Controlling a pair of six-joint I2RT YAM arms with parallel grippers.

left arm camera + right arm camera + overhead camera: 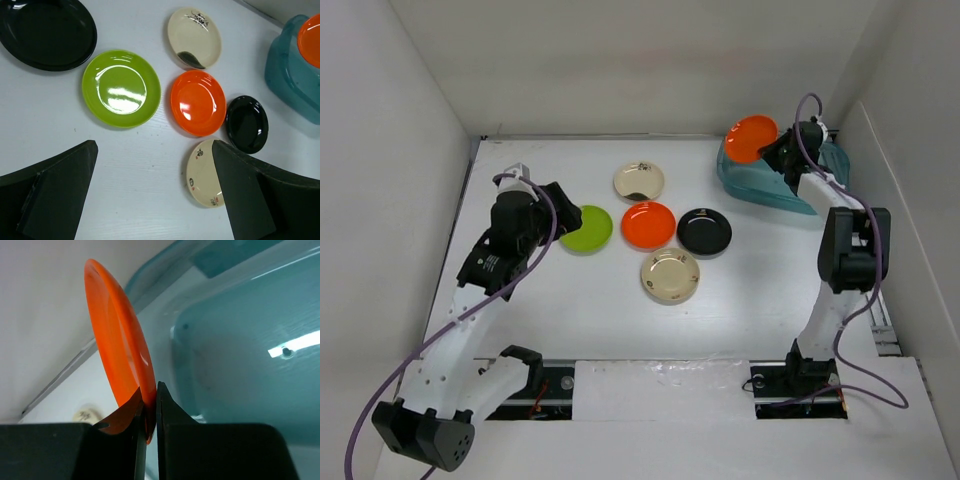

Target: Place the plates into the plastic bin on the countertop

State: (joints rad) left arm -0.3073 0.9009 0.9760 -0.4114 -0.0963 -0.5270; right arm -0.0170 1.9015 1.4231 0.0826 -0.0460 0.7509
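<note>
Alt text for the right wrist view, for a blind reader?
The right fingers pinch the rim of an orange plate, holding it on edge by the teal plastic bin. A cream plate lies on the white countertop beyond.

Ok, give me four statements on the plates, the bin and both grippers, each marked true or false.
1. The right gripper is shut on the rim of an orange plate. True.
2. The left gripper grips the lime green plate. False: it is open and empty, and that plate lies on the countertop.
3. The held plate lies flat on the bin's floor. False: it is tilted up in the gripper at the edge of the plastic bin.
4. A second orange plate lies between the lime green plate and a black plate. True.
</note>
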